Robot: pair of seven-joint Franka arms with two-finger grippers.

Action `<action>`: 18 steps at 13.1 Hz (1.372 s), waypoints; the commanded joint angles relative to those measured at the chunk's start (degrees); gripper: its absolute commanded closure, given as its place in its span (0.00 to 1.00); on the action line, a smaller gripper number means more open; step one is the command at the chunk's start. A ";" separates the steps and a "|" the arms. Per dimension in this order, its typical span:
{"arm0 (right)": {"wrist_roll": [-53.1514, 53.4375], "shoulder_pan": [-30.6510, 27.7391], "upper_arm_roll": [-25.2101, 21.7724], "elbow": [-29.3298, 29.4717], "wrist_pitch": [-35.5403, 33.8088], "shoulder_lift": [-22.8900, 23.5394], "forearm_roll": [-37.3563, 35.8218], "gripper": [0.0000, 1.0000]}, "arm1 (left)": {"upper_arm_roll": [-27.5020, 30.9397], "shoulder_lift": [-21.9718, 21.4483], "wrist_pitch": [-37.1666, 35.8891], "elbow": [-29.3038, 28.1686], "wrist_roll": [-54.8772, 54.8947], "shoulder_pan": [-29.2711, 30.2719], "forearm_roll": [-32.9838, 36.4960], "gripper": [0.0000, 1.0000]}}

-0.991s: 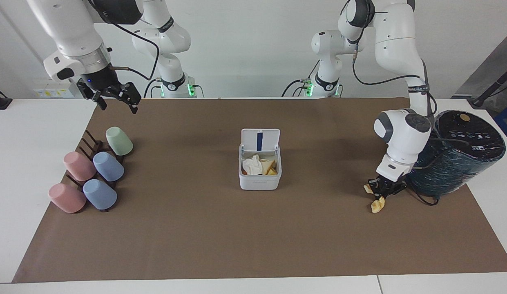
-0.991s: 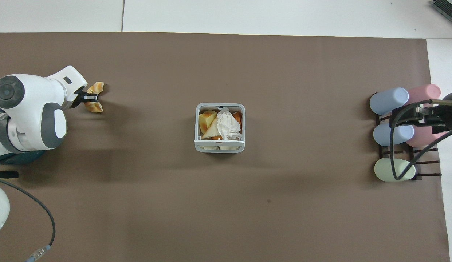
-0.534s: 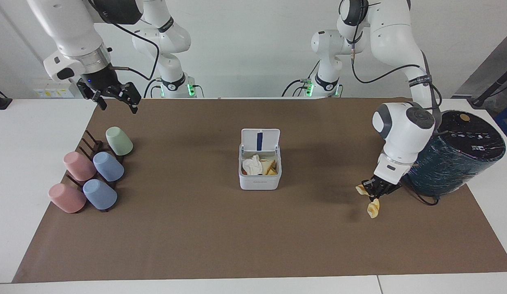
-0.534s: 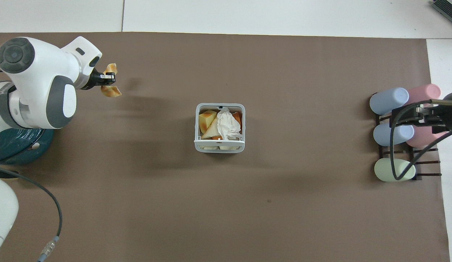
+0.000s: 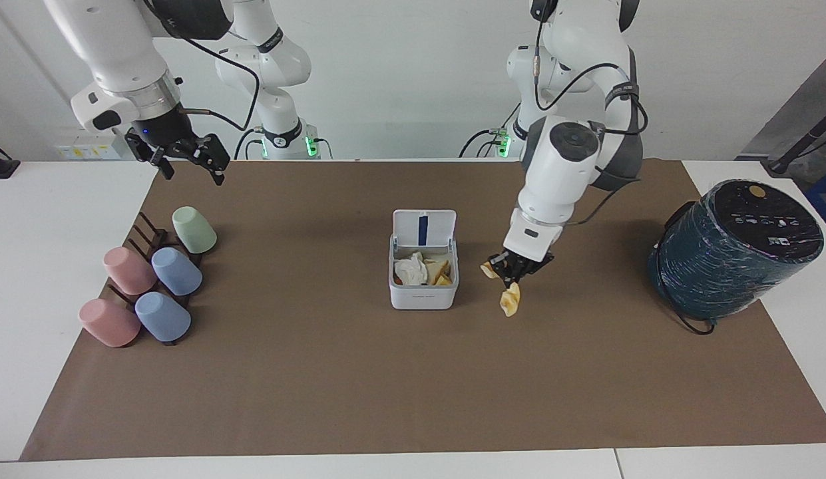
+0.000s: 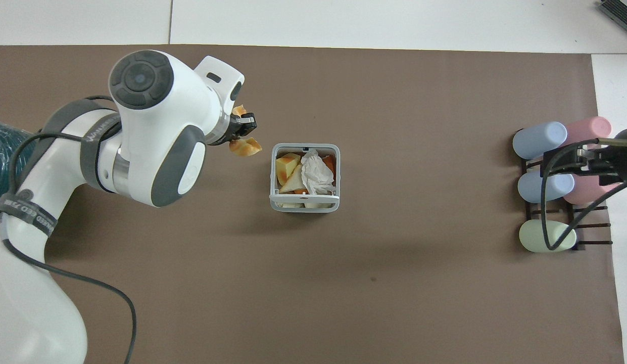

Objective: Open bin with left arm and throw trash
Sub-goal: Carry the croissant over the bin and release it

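Left gripper (image 5: 512, 272) pinches the croissant (image 5: 510, 299) just beside the open bin (image 5: 423, 293); right gripper (image 5: 186, 157) wide open, its fingers visible in facing view.

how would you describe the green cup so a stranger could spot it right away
Start at the brown mat and go to the right arm's end, where a dark rack holds five cups lying tilted. The green cup is the one nearest the robots, alone at that end of the rack. It is the only pale green one; the others are pink or blue.
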 commanded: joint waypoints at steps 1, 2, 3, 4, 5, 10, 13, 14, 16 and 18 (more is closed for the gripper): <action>-1.60 -0.55 0.24 -0.91 0.05 -0.86 0.87 0.00 | 0.96 -0.78 -0.24 -0.93 -7.98 -5.42 -0.79 1.00; -1.60 -0.64 0.24 -0.91 0.05 -0.86 0.87 0.00 | 0.96 -1.13 0.63 -1.46 -10.18 -7.00 -0.79 1.00; -1.60 -0.64 0.24 -0.91 0.05 -0.86 0.79 0.00 | 0.96 -1.57 2.29 -2.94 -11.77 -8.24 -0.79 1.00; -1.60 -0.55 0.24 -0.91 0.05 -0.86 0.87 0.00 | 0.96 -2.35 4.83 -5.22 -12.92 -9.55 -0.88 1.00; -1.60 -0.55 0.24 -0.91 0.05 -0.86 0.79 0.00 | 0.88 -3.23 6.86 -7.94 -13.45 -10.35 -0.88 1.00; -1.60 -0.55 0.24 -0.91 0.05 -0.86 0.78 0.00 | 0.88 -4.74 10.57 -13.16 -13.37 -11.41 -0.88 0.59; -1.60 -0.64 0.24 -0.91 -0.04 -0.86 0.79 0.00 | 0.88 -3.86 8.74 -9.66 -13.37 -10.54 -0.79 0.10; -1.60 -0.64 0.24 -0.91 -0.04 -0.86 0.78 0.00 | 0.96 -3.33 6.81 -7.12 -13.19 -10.36 -0.96 0.10; -1.60 -0.55 0.24 -0.91 0.05 -0.86 0.87 0.00 | 1.49 -2.19 1.46 -1.67 -12.84 -9.49 -0.88 0.10; -1.60 -0.55 0.24 -0.91 0.05 -0.86 0.79 0.00 | 1.32 -2.45 -4.34 2.12 -11.62 -5.37 -0.35 0.10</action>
